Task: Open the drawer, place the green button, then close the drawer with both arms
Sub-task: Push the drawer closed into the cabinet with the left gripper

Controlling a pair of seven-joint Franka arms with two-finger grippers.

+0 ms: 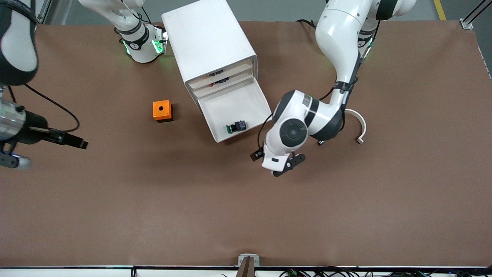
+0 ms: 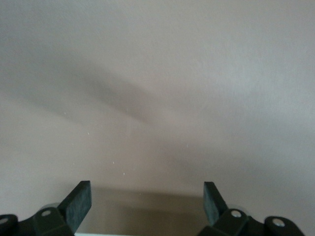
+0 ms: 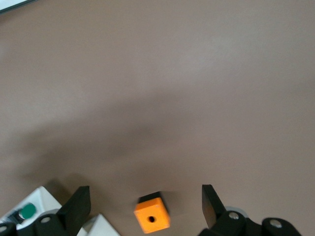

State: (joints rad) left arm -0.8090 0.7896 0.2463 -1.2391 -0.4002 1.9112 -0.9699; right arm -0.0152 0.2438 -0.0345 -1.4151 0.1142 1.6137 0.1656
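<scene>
Left gripper point(image 2: 146, 206): we see it spread wide, empty, lower centre of front view.
Right gripper point(image 3: 145, 206): wide, moving.
Tiny green-capped button point(image 1: 235, 127): in white plastic drawer point(image 1: 253, 96).
Risk: we judge an off-centre push jams it.

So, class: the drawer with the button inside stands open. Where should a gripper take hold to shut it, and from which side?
Push rather than grip: the drawer juts out of the cabinet toward the front camera, with the button near its front wall. Probably set the open left gripper, hovering just off that wall, against it and push toward the cabinet.
</scene>
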